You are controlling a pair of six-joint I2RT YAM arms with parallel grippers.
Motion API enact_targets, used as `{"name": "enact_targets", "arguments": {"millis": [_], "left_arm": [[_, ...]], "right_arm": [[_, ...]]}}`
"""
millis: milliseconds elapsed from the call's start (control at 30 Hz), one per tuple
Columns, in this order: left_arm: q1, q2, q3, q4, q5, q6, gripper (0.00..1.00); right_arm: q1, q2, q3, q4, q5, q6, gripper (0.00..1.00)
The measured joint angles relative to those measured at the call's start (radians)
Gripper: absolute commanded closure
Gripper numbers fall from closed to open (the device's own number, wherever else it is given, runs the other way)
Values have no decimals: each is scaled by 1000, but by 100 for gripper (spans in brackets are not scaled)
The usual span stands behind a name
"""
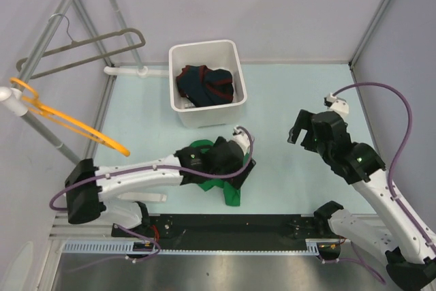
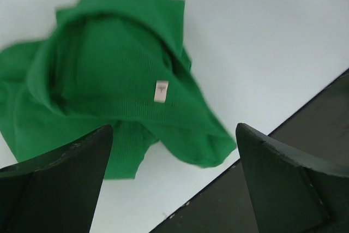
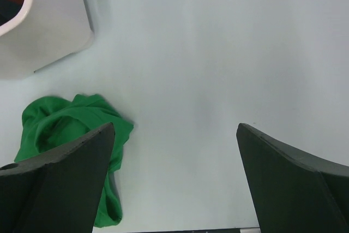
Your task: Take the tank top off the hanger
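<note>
The pale table [image 1: 293,93] carries everything, and the white bin [image 1: 204,116] near its far edge serves as the mark. The left arm [image 1: 136,176] reaches in low from the near left and ends just in front of the bin. The right arm [image 1: 368,168] stands well to the right of the bin. The tank top [image 1: 231,194] lies in a crumpled green heap on the table just in front of the bin, off the hanger [image 1: 88,49]. That hanger hangs bare on the slanted rack to the left of the bin, well apart from the cloth. An orange hanger [image 1: 68,122] hangs lower on the same rack, left and nearer than the bin. A dark garment with red stripes [image 1: 204,85] is bundled inside the bin. The left gripper [image 2: 173,129] hangs over the tank top, its jaws spread wide with nothing between them. The right gripper [image 3: 175,126] is likewise wide apart and empty, over bare table right of the bin. A small white label [image 2: 161,91] shows on the cloth.
</note>
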Motion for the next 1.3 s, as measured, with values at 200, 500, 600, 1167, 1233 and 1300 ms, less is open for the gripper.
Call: {"name": "enact_targets", "arguments": {"millis": [200, 500, 600, 1167, 1233, 1300], "left_arm": [[-16, 105, -132, 47, -56, -34, 1], [24, 261, -199, 225, -60, -49, 53], [54, 257, -217, 268, -46, -39, 77], [270, 143, 552, -44, -47, 166, 100], [338, 167, 658, -63, -56, 200, 100], [402, 211, 756, -75, -59, 235, 100]], "right_arm": [[-34, -65, -10, -25, -1, -11, 0], [-40, -135, -14, -52, -1, -49, 0], [-41, -154, -14, -53, -1, -54, 0], [-43, -170, 7, -59, -14, -73, 0], [-43, -169, 7, -59, -29, -70, 0], [-43, -168, 7, -58, -47, -65, 0]]}}
